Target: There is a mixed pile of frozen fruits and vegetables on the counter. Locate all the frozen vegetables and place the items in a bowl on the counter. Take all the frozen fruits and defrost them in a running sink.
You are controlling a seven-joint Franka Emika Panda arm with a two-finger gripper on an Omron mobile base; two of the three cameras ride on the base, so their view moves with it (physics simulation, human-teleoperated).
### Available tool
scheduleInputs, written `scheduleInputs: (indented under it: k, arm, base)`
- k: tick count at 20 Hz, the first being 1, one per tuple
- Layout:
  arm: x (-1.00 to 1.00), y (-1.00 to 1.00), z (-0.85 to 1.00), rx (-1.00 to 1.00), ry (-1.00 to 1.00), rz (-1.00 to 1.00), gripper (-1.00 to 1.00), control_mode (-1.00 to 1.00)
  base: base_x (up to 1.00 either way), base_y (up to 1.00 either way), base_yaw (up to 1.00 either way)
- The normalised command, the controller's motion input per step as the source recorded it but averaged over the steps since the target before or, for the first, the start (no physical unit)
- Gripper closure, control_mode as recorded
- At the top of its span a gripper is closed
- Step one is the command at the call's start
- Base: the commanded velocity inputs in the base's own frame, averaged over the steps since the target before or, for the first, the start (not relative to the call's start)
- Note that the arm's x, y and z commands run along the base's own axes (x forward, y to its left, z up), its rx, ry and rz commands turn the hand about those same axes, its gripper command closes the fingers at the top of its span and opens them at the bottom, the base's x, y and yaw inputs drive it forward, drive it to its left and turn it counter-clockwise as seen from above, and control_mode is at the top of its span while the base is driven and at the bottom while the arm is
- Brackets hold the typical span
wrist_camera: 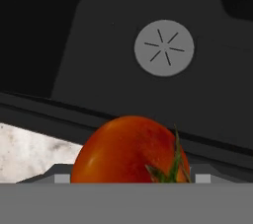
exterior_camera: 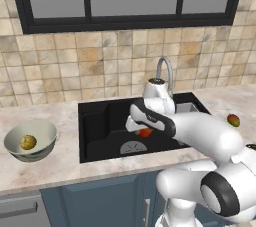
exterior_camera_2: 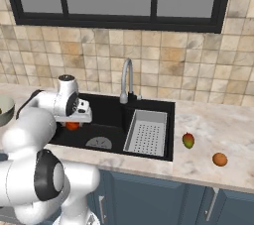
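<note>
A red tomato (wrist_camera: 129, 150) is held in the gripper (exterior_camera: 145, 132) above the black sink (exterior_camera: 100, 126), its drain (wrist_camera: 164, 48) seen beyond it in the hand view. A yellowish piece (exterior_camera: 28, 142) in the bowl (exterior_camera: 42, 131) is shown from the left; the orange (exterior_camera_2: 220, 159) and mango (exterior_camera_2: 188, 140) on the right counter (exterior_camera_2: 218, 130) from the right.

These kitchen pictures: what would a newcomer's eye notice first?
First, the small red round tomato held between the white arm's fingers above the large black rectangular sink. Next, the wide pale grey-green bowl on the beige marbled counter left of the sink, with a yellowish-green piece inside.
</note>
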Motion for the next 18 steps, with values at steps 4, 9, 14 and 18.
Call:
scheduleInputs:
  k: [4,9,14,18]
  arm:
    - [0.1,0.9,0.28,0.08,0.03,0.03,1.0,-1.0]
    - [0.03,0.89,0.28,0.06,0.01,0.02,1.0,-1.0]
    - [0.0,0.9,0.26,0.01,0.0,0.0,1.0,-1.0]
    - [0.0,0.76,0.41,0.0,0.0,0.0,1.0,-1.0]
  base:
    - [0.0,0.0,0.0]
    - [0.0,0.0,0.0]
    - [0.0,0.0,0.0]
    - [0.0,0.0,0.0]
